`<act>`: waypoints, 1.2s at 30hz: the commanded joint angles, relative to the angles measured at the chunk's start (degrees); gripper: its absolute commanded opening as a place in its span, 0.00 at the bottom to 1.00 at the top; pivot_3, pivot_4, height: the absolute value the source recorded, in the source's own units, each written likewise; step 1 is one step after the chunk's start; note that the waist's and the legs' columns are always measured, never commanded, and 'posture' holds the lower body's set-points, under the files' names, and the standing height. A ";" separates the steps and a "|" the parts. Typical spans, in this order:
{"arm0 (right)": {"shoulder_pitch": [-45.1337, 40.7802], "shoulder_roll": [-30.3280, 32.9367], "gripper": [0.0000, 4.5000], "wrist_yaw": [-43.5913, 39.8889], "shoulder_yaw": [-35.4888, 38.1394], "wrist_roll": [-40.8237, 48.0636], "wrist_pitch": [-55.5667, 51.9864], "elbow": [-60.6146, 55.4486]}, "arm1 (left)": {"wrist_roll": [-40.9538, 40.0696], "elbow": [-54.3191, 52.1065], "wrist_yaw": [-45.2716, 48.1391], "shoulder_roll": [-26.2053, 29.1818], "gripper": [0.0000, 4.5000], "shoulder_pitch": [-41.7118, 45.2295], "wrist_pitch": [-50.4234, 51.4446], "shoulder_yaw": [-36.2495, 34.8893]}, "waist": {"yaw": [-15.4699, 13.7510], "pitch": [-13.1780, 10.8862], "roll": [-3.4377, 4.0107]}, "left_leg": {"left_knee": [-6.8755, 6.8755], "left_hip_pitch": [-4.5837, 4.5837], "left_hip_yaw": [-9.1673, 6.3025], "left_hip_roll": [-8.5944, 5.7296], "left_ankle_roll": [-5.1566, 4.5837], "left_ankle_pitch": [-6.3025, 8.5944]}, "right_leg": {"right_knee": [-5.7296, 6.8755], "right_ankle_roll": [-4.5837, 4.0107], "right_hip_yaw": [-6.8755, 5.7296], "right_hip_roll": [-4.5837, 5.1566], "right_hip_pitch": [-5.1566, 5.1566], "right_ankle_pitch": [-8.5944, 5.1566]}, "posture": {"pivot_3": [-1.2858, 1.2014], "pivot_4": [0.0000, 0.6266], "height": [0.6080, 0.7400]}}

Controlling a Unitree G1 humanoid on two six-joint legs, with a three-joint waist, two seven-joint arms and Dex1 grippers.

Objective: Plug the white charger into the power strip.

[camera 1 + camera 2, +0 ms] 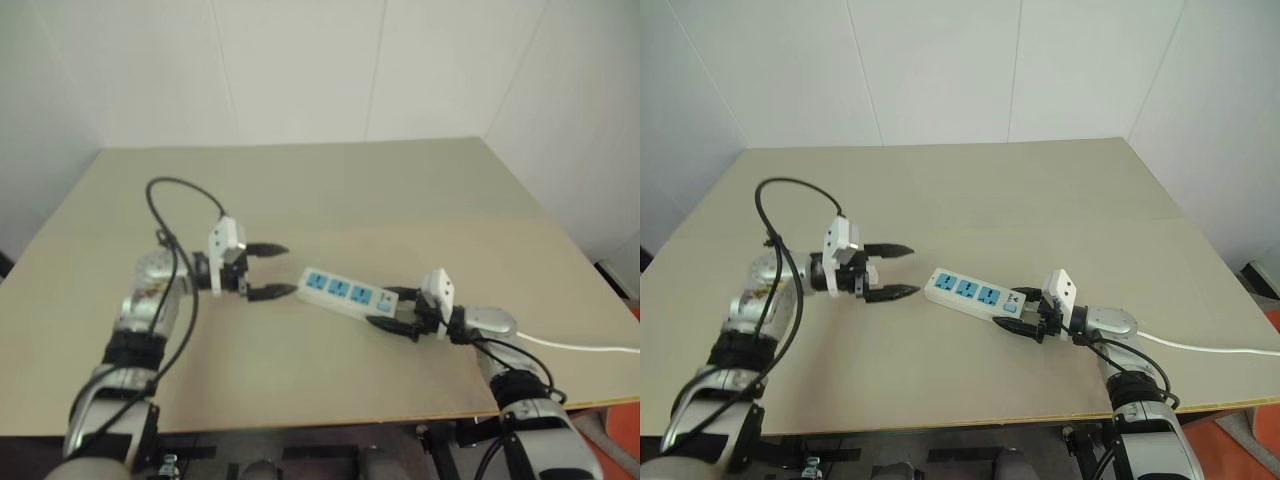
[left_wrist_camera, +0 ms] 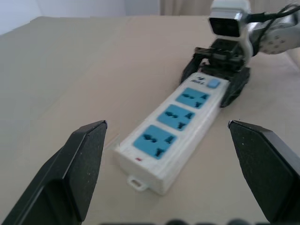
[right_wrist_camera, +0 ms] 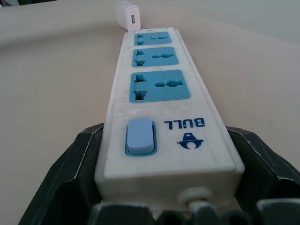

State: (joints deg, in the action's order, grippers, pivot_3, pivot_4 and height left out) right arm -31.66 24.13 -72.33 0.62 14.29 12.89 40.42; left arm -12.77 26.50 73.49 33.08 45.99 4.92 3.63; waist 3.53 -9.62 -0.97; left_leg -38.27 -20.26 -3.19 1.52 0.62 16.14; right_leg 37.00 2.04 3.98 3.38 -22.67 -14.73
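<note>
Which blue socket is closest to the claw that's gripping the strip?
The socket right beside the blue switch, at the end the right gripper clamps; the other two lie farther along the power strip.

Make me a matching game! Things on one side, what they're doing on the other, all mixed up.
Things:
1. left claw
2. right claw
3. white charger
4. power strip

What they're doing:
A. squeezing the switch end of the power strip
B. wide open, holding nothing
C. sitting just past the strip's end that has no switch
D. lying flat with blue sockets facing up

Pairs: 1-B, 2-A, 3-C, 4-D
</note>
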 commanded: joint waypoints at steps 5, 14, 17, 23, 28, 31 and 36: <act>-3.02 0.00 0.76 -0.75 0.11 -0.21 1.64 2.04 | 16.67 20.78 2.53 3.55 1.00 21.37 -0.92 11.64 | 0.29 -0.07 -0.05 | 0.03 -0.04 -0.01 -0.06 0.00 0.00 | -0.02 0.01 0.01 -0.01 -0.04 -0.01 | 0.52 0.24 1.00; -4.59 -0.82 0.76 -1.88 -0.79 -1.33 1.93 5.56 | 29.63 43.06 11.12 0.09 1.00 38.39 -10.68 21.07 | 0.65 -0.10 -0.08 | 0.07 -0.04 -0.01 -0.13 -0.01 0.00 | -0.05 0.07 0.06 0.00 -0.08 -0.05 | 0.52 0.24 1.00; -4.73 -1.22 0.76 -1.44 -1.18 -1.96 2.39 6.06 | 33.32 46.33 11.29 -1.82 1.00 39.86 -8.94 23.22 | 0.60 -0.13 -0.11 | 0.06 -0.07 -0.03 -0.13 -0.01 0.00 | 0.00 0.08 0.06 0.00 -0.10 -0.05 | 0.52 0.24 1.00; -4.64 -1.74 0.76 -1.24 -1.17 -2.65 2.83 6.75 | 39.00 48.83 7.74 -3.27 1.00 39.79 -8.85 25.83 | 0.83 -0.13 -0.12 | 0.05 -0.06 -0.04 -0.13 -0.01 0.00 | 0.03 0.09 0.07 -0.01 -0.11 -0.05 | 0.52 0.24 1.00; -4.83 -1.82 0.76 -0.89 -1.52 -3.36 3.16 7.07 | 42.62 50.05 4.99 -4.13 1.00 38.84 -8.28 27.53 | 0.81 -0.13 -0.12 | 0.05 -0.05 -0.04 -0.14 -0.01 0.00 | 0.05 0.09 0.09 -0.01 -0.11 -0.05 | 0.52 0.24 1.00; -5.07 -1.85 0.76 -0.45 -1.66 -3.75 3.33 7.20 | 43.48 50.70 4.38 -4.74 1.00 38.64 -7.55 27.50 | 0.81 -0.13 -0.12 | 0.05 -0.05 -0.04 -0.14 -0.01 0.00 | 0.06 0.09 0.09 -0.01 -0.10 -0.05 | 0.52 0.24 1.00; -5.38 -1.92 0.76 -0.11 -1.88 -3.95 3.37 7.34 | 44.99 51.07 3.74 -5.27 1.00 38.02 -7.84 27.82 | 0.85 -0.13 -0.12 | 0.05 -0.04 -0.03 -0.13 -0.01 0.00 | 0.08 0.09 0.09 -0.01 -0.12 -0.05 | 0.52 0.24 1.00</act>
State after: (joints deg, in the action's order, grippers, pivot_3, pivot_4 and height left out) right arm -36.80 22.64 -72.69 -0.19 11.81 15.84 47.36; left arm 31.67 77.38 77.91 27.50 83.88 -3.03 31.46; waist 4.38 -9.75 -1.09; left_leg -38.22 -20.30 -3.22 1.38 0.60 16.15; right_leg 37.08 2.13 4.07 3.37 -22.80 -14.78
